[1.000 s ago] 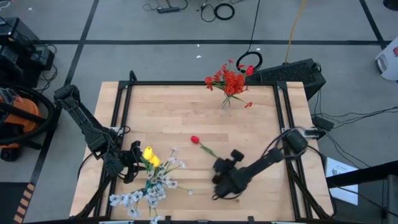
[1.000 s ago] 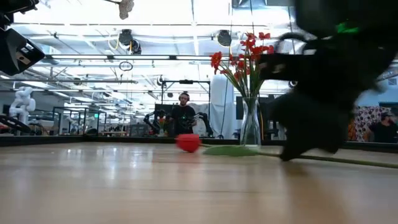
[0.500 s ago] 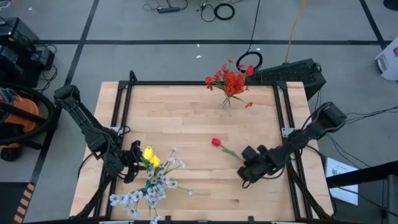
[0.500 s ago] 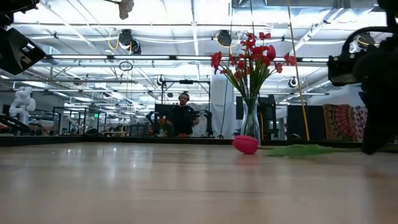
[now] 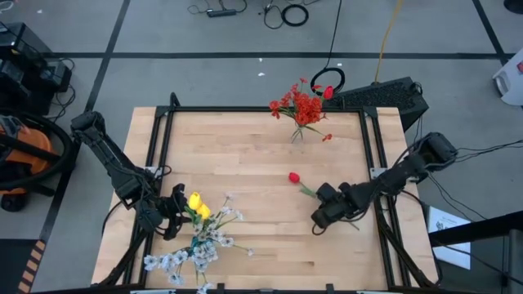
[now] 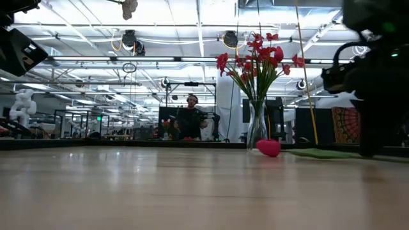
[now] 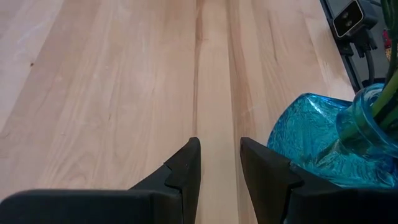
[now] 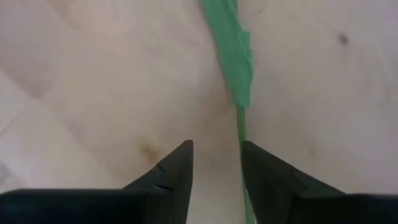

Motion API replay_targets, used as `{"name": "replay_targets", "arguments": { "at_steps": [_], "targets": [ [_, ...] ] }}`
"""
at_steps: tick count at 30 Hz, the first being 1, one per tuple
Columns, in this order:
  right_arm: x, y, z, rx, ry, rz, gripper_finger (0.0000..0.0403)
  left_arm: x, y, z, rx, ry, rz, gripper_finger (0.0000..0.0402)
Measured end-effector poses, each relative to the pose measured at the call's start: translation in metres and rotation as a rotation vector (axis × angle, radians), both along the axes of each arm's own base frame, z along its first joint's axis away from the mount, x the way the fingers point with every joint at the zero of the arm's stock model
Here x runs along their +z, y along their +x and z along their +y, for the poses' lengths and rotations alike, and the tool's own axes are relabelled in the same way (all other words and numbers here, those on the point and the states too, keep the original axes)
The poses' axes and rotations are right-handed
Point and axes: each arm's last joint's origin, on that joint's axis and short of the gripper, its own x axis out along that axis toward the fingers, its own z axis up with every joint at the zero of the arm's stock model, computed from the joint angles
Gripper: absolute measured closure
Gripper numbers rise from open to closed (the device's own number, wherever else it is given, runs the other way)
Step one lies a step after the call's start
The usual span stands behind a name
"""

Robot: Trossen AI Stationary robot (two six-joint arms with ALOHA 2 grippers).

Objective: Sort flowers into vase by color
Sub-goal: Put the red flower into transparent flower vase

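Right hand (image 5: pixel 324 215) has pulled back toward its own side of the desk (image 5: pixel 229 155), and the red tulip (image 5: pixel 293 177) came along. 1 s ago the bud lay farther from the clear vase (image 6: pixel 257 131) of red flowers (image 5: pixel 304 106). Now it lies flat just ahead of the hand, with the vase beyond it. The stem runs in under the hand, and I can't tell whether it's pinched. I judge this 1 red stem is headed to the reds but not lifted yet. Left hand (image 7: pixel 217 163) waits slightly spread and empty, with the blue vase (image 7: pixel 311 134) just beside it.

Robotics lab: other robot rigs (image 6: pixel 25 105), floor cables (image 5: pixel 286 12), industrial ceiling (image 6: pixel 160 38).
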Motion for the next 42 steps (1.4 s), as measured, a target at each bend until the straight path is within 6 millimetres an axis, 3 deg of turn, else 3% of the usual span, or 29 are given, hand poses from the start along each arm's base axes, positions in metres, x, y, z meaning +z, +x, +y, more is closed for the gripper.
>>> {"name": "replay_targets", "arguments": {
  "at_steps": [6, 14, 24, 34, 42],
  "targets": [
    [0.0, 0.012, -0.023, 0.058, 0.082, 0.037, 0.0251, 0.0, 0.0, 0.0, 0.002, 0.001, -0.002, 0.0283],
    [0.0, 0.017, -0.044, 0.07, 0.113, 0.075, 0.026, 0.001, 0.0, 0.0, 0.009, -0.001, -0.012, 0.0283],
    [0.01, 0.01, -0.048, 0.05, 0.122, 0.221, 0.028, 0.001, 0.001, 0.0, 0.013, 0.001, -0.015, 0.0283],
    [0.011, 0.018, -0.05, 0.146, 0.018, 0.144, 0.027, 0.001, 0.001, 0.0, 0.021, 0.004, -0.021, 0.0283],
    [-0.006, 0.025, -0.051, 0.219, -0.009, 0.213, 0.0242, 0.001, 0.001, 0.0, 0.024, -0.002, -0.023, 0.0283]
  ]
}}
